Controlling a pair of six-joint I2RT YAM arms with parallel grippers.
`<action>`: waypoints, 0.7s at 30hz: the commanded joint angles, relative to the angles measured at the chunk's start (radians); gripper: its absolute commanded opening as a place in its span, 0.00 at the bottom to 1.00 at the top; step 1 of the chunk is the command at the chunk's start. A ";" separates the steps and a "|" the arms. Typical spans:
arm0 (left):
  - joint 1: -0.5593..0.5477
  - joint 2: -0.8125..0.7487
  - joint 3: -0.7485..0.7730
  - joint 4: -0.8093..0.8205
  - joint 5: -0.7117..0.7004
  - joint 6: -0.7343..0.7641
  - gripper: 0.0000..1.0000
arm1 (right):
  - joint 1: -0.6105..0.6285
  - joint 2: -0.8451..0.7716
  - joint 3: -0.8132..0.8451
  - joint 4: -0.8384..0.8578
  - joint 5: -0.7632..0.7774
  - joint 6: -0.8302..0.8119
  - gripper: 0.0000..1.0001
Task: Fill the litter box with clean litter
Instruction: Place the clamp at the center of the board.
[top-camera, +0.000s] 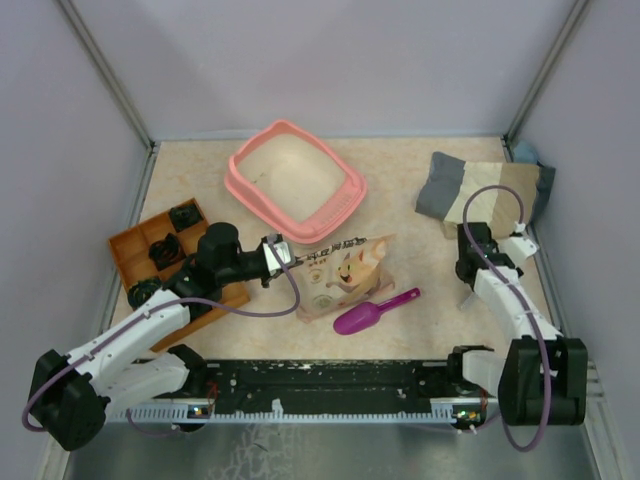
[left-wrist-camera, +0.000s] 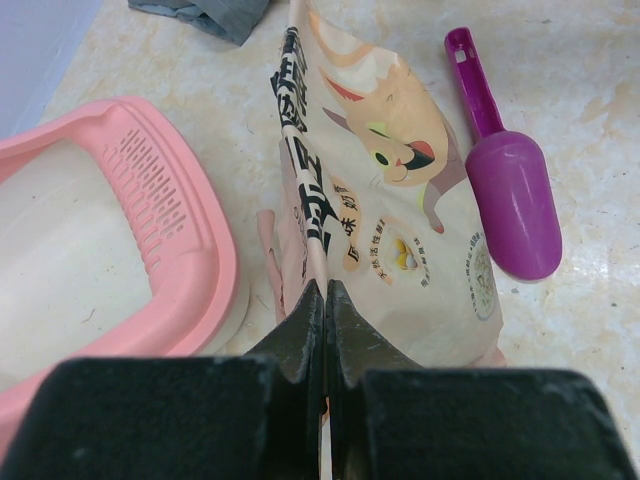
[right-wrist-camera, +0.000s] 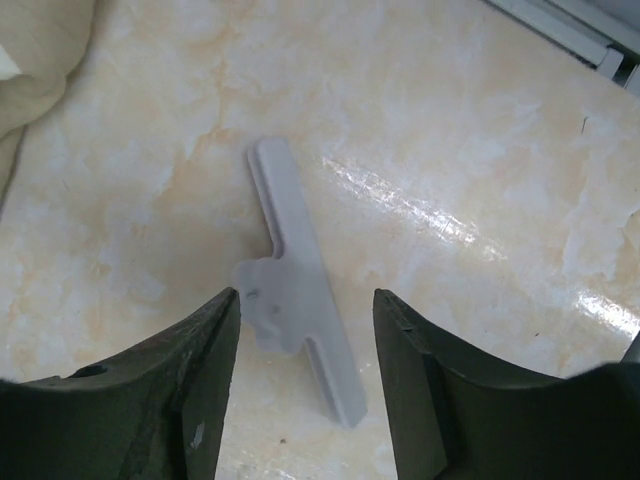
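Note:
The salmon-pink litter box (top-camera: 295, 180) stands at the back centre, its pale floor bare; it also shows in the left wrist view (left-wrist-camera: 190, 240). No green litter shows in any view. A beige paper bag with a cat print (top-camera: 345, 275) lies just in front of the box. My left gripper (top-camera: 275, 255) is shut on the bag's folded top edge (left-wrist-camera: 310, 200), jaws pressed together (left-wrist-camera: 327, 290). A magenta scoop (top-camera: 375, 310) lies on the table right of the bag (left-wrist-camera: 510, 200). My right gripper (top-camera: 468, 290) is open, its jaws (right-wrist-camera: 305, 292) on either side of a white plastic clip (right-wrist-camera: 290, 230) lying flat on the table.
An orange compartmented tray (top-camera: 165, 250) with black items sits at the left, under my left arm. A folded grey and beige cloth (top-camera: 480, 190) lies at the back right. A black rail (top-camera: 320, 385) runs along the front edge. Walls enclose three sides.

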 joint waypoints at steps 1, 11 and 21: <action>-0.005 -0.032 0.065 0.129 0.032 0.018 0.00 | -0.007 -0.092 0.013 0.034 0.015 -0.033 0.58; -0.005 -0.027 0.075 0.133 -0.015 0.006 0.00 | -0.004 -0.086 0.213 -0.198 -0.056 0.026 0.62; -0.005 -0.045 0.074 0.143 -0.109 0.010 0.00 | 0.188 -0.003 0.303 -0.421 -0.235 0.288 0.57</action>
